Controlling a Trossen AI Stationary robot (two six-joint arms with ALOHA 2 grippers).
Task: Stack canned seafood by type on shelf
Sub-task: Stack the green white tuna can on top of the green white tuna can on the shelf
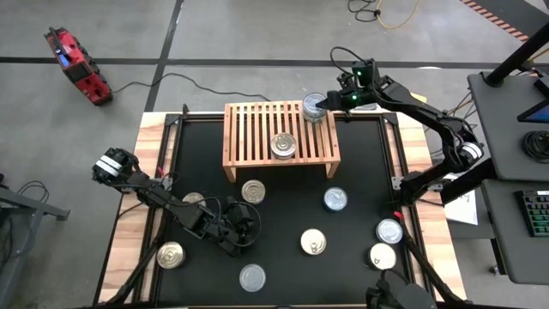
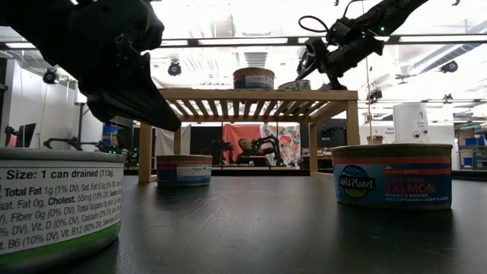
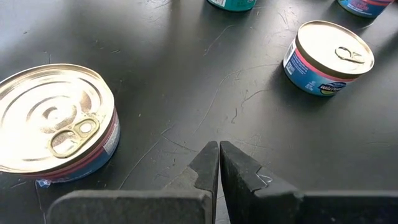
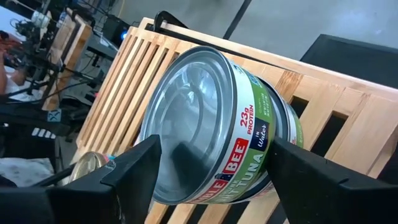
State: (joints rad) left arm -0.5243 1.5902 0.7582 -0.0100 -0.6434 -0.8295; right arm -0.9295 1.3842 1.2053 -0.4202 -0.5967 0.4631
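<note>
The right end effector (image 4: 211, 168) is clamped on a tuna can (image 4: 217, 124) at the shelf's (image 1: 257, 120) 1 o'clock corner; two cans are shelved, eight remain on the bench (image 1: 283, 215). The left end effector (image 3: 219, 168) is clenched, empty.

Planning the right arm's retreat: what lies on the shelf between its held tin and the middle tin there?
Nothing: bare shelf slats separate the held tin from the middle tin, per the high view.

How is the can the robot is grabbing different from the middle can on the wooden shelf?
The tuna can sits between the right gripper jaws at the shelf's far right corner; another can stands free near the middle. In the right wrist view the tuna can looks tilted, while the middle can stands flat. The tuna can's label is green and white; the middle can's, seen from the low view, has a blue band. Both are short round metal tins.
</note>
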